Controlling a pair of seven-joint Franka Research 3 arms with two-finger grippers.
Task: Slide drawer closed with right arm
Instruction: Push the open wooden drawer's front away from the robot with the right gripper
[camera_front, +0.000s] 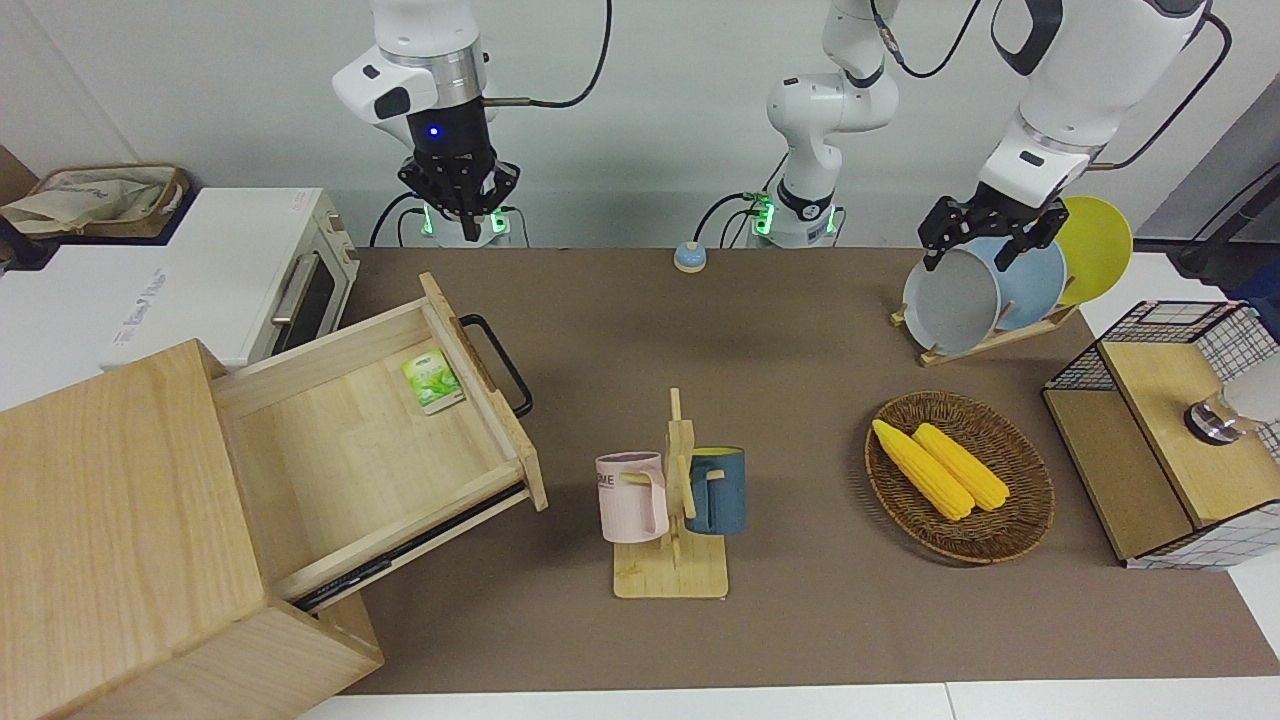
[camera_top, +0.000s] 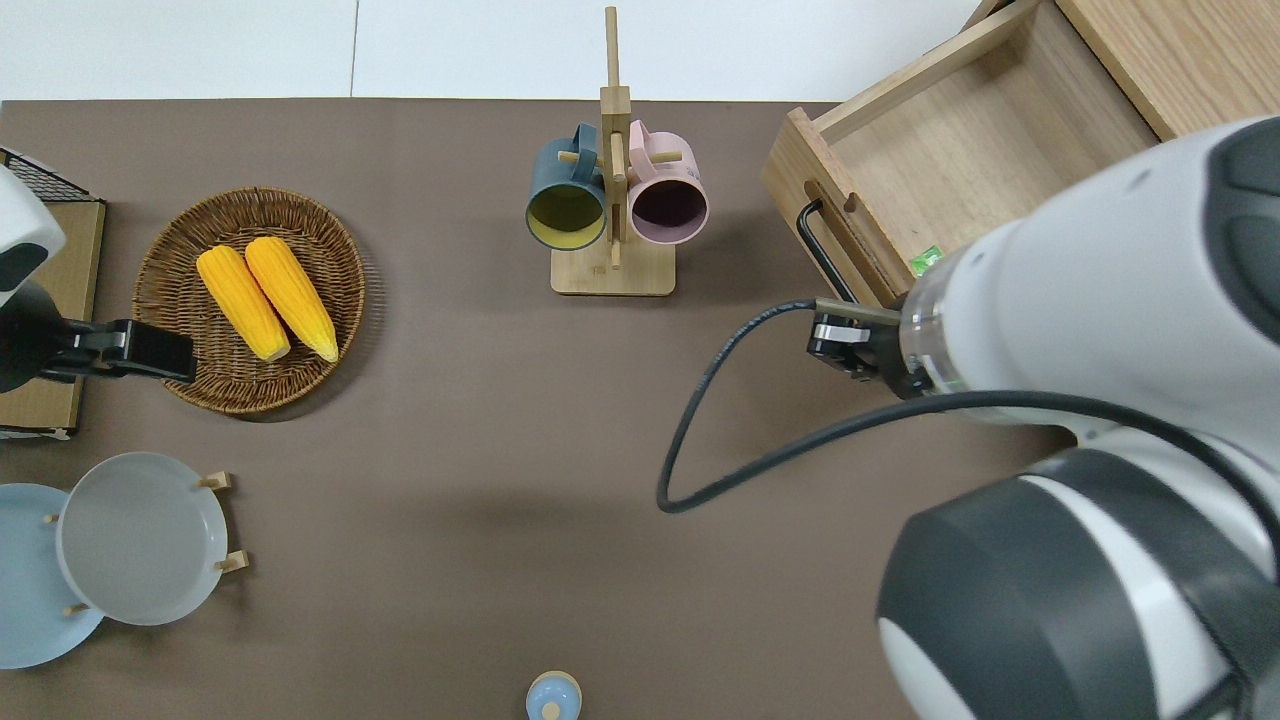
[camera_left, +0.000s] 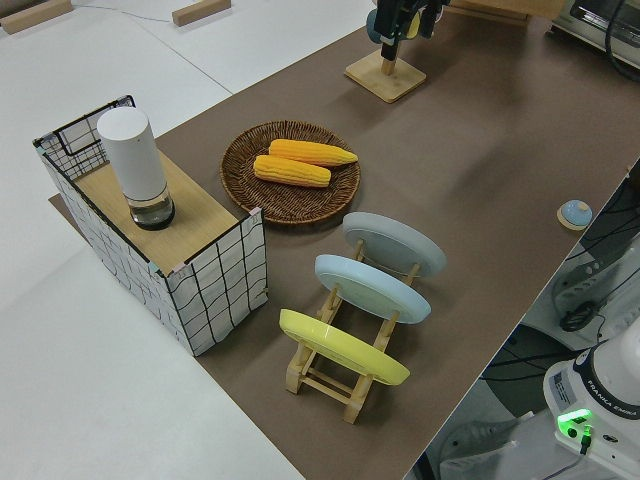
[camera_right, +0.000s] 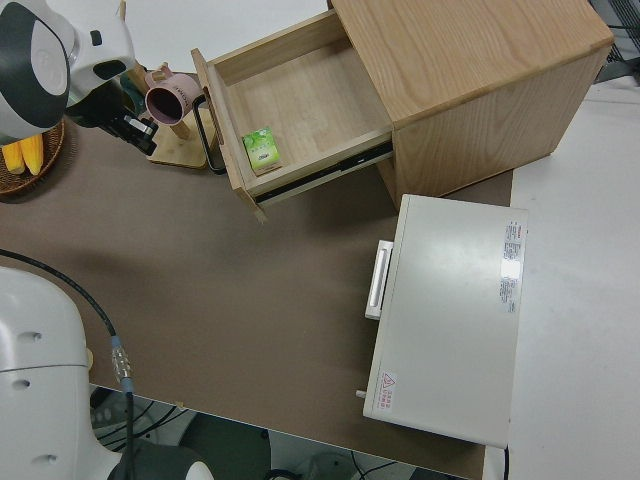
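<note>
Wicker basket (camera_front: 1030, 505) holds two corn cobs (camera_front: 940, 468) lying side by side. Wooden mug stand (camera_front: 675, 560) carries pink mug (camera_front: 631, 497) and dark blue mug (camera_front: 718, 490). Plate rack (camera_left: 345, 365) holds grey, blue, yellow plates upright. Wire-grid box (camera_left: 175, 255) carries white cylinder (camera_left: 135, 165). White toaster oven (camera_right: 455, 315) sits beside wooden cabinet (camera_right: 470, 85). Small blue bell (camera_top: 552, 697) at table edge nearest robots.

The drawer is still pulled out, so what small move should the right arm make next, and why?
Probably bring the right tool down to the table side of the drawer's front panel, near the black handle. The drawer stands wide open with a green packet inside, and the tool hangs raised, touching nothing, so it cannot push yet.
</note>
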